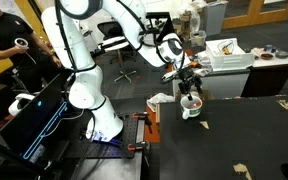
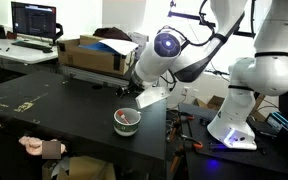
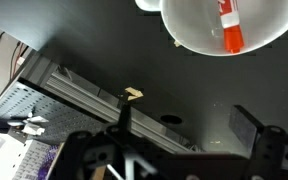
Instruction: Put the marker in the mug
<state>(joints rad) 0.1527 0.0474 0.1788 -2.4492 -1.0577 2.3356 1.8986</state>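
Observation:
The white mug (image 1: 191,106) stands on the black table near its edge, and shows in both exterior views (image 2: 127,122). In the wrist view its white inside (image 3: 199,35) fills the top of the frame. The red marker (image 3: 230,30) lies inside the mug, leaning against the wall. My gripper (image 3: 184,115) is open and empty, its two dark fingers spread apart. It hovers just above the mug in both exterior views (image 1: 187,86) (image 2: 134,93) and touches neither the mug nor the marker.
Crumpled white paper (image 1: 161,98) lies beside the mug near the table edge. A cardboard box (image 2: 89,55) sits at the back of the table. A small yellow scrap (image 3: 133,94) lies by the metal table rail. A person (image 1: 4,40) and a laptop (image 1: 34,120) are beyond the robot base.

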